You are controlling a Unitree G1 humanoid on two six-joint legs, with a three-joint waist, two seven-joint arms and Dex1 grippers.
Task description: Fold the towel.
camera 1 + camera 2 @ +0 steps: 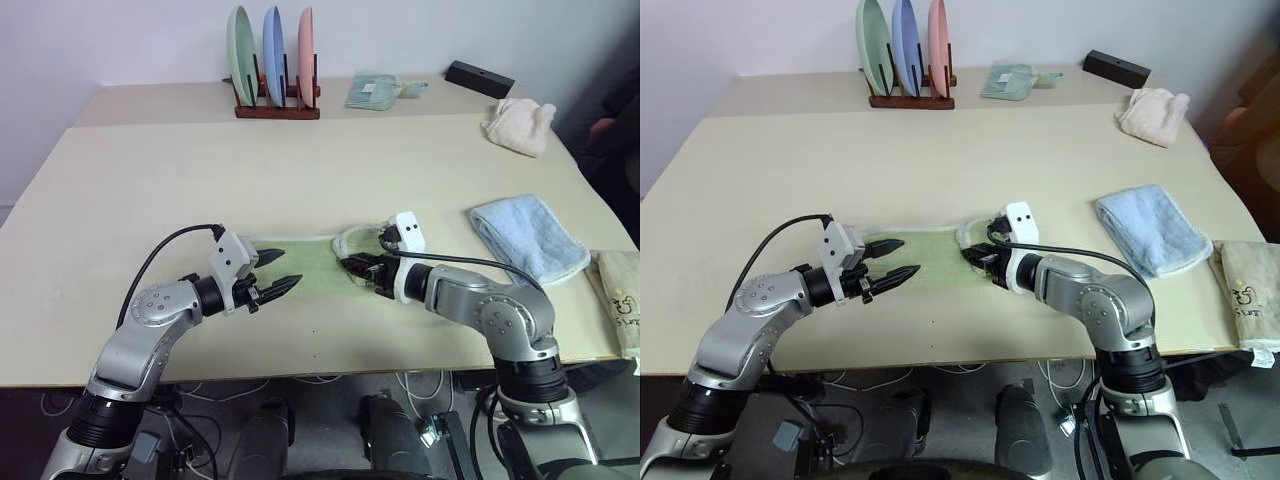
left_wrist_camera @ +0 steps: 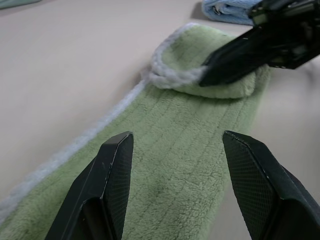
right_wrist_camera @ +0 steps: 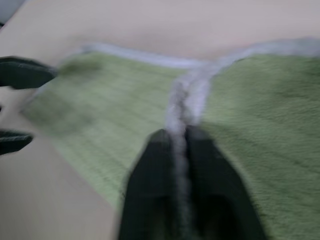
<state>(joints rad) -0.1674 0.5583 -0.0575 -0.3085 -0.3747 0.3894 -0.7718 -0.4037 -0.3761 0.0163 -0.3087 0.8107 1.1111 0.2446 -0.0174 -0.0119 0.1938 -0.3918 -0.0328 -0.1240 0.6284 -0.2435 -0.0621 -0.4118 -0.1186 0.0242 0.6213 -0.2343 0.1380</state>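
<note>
— Where exactly is the towel [image 1: 318, 268]?
— Near the table's [image 1: 150, 190] front edge, long axis running between the arms — right gripper [image 3: 181, 145] pinching its folded-over white hem, left gripper [image 1: 278, 271] spread wide at the opposite end.

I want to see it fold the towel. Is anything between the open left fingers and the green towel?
Nothing visible. The left gripper hangs open right over the towel, and the right gripper pinches its folded whitish edge.

Left gripper [image 1: 277, 271] jaws spread, level; right gripper [image 1: 352, 266] jaws nearly together, facing it.
</note>
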